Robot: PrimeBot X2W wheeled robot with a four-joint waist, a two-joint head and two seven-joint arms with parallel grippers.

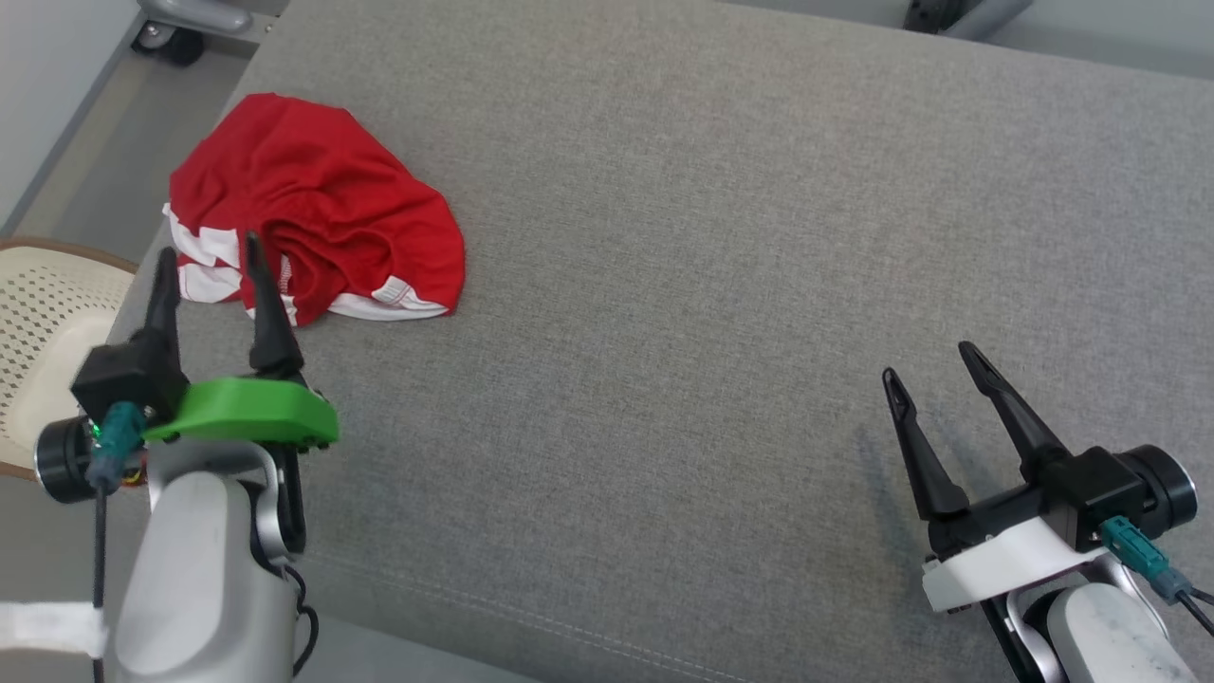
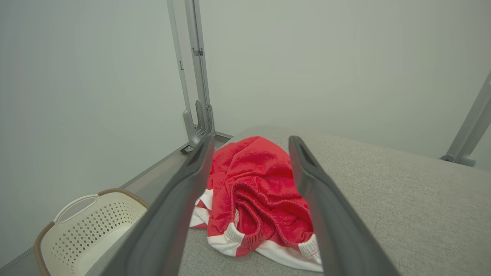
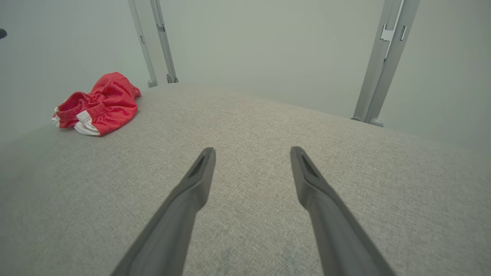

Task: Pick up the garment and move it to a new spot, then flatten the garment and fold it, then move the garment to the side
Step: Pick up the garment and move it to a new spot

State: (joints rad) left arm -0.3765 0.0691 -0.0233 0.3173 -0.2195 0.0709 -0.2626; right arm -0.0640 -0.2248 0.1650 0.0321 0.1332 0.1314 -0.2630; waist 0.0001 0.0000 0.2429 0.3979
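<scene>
Lying crumpled on cushion: garment

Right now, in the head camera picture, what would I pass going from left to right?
First the white basket → then the red garment → then the right claw, which is open.

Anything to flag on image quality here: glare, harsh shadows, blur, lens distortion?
Head view: soft even light, no glare, only a faint shadow beside the right gripper on the grey surface. Left wrist view: near fingers soft, red garment sharp. Right wrist view: wide-angle, frame posts lean outward.
</scene>
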